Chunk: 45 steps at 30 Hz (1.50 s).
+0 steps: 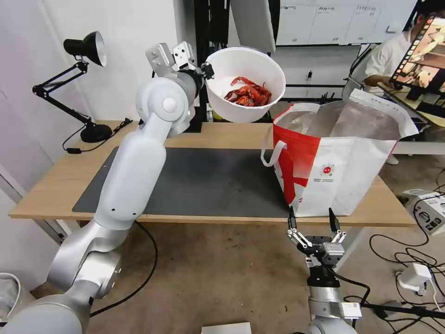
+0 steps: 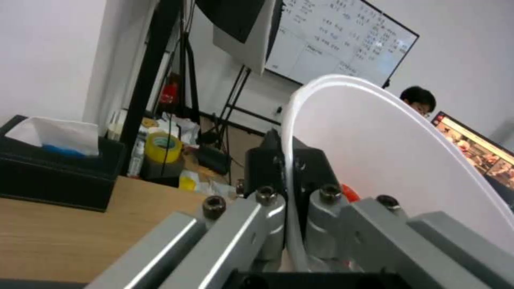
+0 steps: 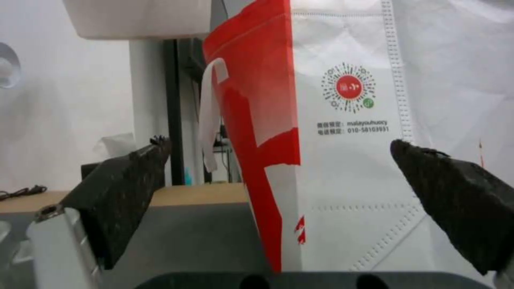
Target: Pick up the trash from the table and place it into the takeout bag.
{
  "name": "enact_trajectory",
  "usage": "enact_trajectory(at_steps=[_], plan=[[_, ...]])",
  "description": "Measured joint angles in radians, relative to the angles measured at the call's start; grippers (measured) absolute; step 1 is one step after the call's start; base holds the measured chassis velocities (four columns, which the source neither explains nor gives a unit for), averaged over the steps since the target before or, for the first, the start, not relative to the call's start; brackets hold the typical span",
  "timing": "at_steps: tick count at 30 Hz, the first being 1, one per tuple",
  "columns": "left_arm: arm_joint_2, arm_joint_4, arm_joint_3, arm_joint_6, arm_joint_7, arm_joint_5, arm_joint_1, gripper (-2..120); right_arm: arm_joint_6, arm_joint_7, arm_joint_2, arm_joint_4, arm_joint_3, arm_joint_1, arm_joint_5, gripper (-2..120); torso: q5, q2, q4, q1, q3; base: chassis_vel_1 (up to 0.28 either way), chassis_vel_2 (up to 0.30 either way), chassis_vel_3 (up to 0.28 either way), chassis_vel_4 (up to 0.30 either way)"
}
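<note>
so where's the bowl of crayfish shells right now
In the head view the bowl is held in the air by the left gripper clamped on its rim, above the table's far edge, just left of the takeout bag.

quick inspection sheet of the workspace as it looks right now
surface: table with dark mat.
job's things: bowl of red shells held aloft, left of the takeout bag, which stands open on the table.
clutter: desk lamp; black tissue box.
grippers: left gripper shut on the bowl's rim; right gripper open, in front of the table's near edge, facing the bag.
cables: several on the floor.
surroundings: whiteboard, monitor.
</note>
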State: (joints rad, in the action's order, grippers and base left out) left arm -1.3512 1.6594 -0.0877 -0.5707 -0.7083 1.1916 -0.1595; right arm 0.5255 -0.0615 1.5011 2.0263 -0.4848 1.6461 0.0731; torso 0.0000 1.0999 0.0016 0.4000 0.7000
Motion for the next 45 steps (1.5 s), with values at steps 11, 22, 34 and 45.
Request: enact_trajectory(at_steps=[11,22,34,45], plan=[[-0.06,-0.036,0.048,0.014,0.004,-0.019,0.038,0,0.005,0.0,0.014,0.012,-0.002,0.011,0.0,100,-0.0004,0.0,-0.0013,0.0,0.0,0.003,-0.002,0.0,-0.02],[-0.066,-0.042,0.051,0.017,0.006,-0.018,0.041,0,0.003,0.0,0.015,0.011,0.001,0.006,-0.002,100,0.0,0.0,-0.0015,0.0,0.0,0.0,0.0,0.0,0.0],[-0.085,-0.05,0.082,0.04,0.012,-0.015,0.049,0,0.001,0.0,0.015,0.014,-0.002,0.007,-0.002,100,0.0,0.0,-0.0015,0.0,0.0,0.0,0.0,0.0,0.0],[-0.112,-0.063,0.106,0.048,0.024,-0.014,0.077,0,0.001,0.0,0.014,0.016,-0.004,0.008,-0.001,100,0.0,0.0,-0.0016,0.0,0.0,0.0,0.0,0.0,0.0]])
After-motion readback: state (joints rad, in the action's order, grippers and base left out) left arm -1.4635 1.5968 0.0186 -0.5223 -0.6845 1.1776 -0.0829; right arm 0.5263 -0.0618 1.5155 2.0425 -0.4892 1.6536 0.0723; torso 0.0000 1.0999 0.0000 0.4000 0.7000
